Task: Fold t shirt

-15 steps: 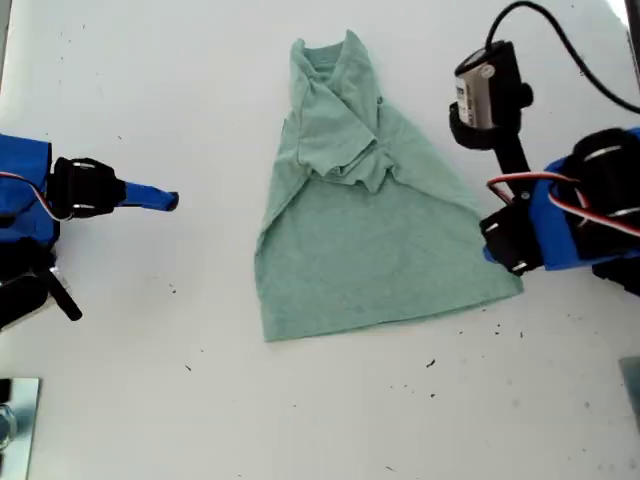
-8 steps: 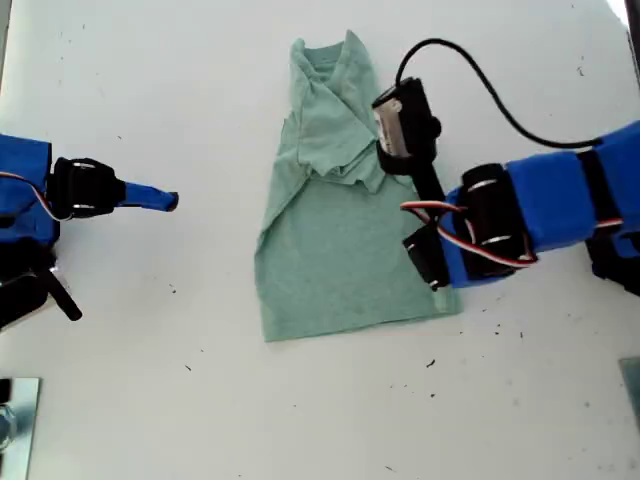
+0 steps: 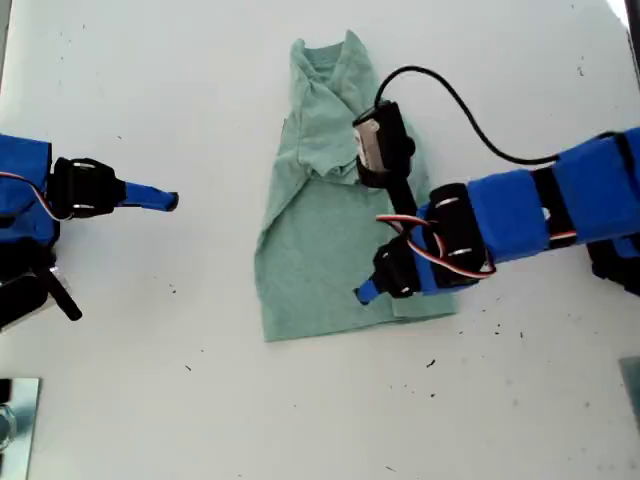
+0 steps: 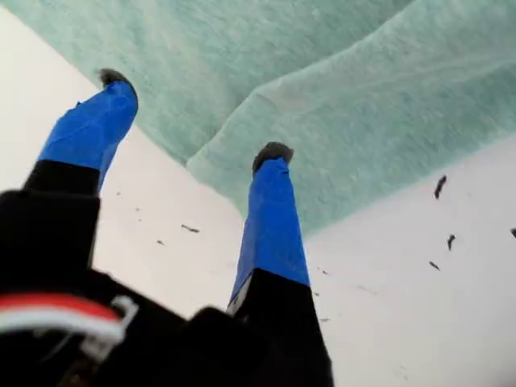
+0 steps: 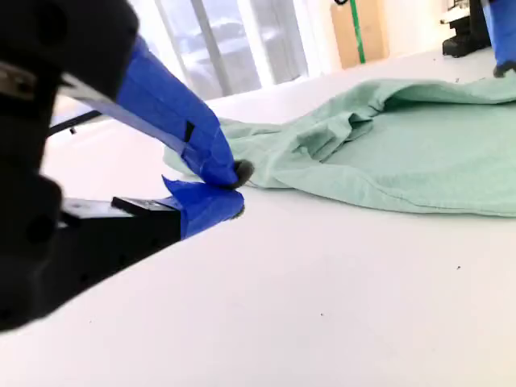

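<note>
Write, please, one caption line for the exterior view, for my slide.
First gripper, jaws open, over the lower hem of the partly folded t shirt on a white table.

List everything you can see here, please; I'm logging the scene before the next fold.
T-shirt: one, pale sage green, partly folded, in the middle of the table, collar toward the exterior view's top.
Table: one, white, under everything, with small dark specks.
Metal plate: one, silver-grey, at the exterior view's bottom left corner.
Cable: one, black, looping from the camera on the arm over the shirt toward the exterior view's right.
My first gripper: one, blue fingers with dark tips, open, over the shirt's lower hem, reaching in from the exterior view's right.
My second gripper: one, blue, shut and empty, at the exterior view's left, apart from the shirt.
</note>
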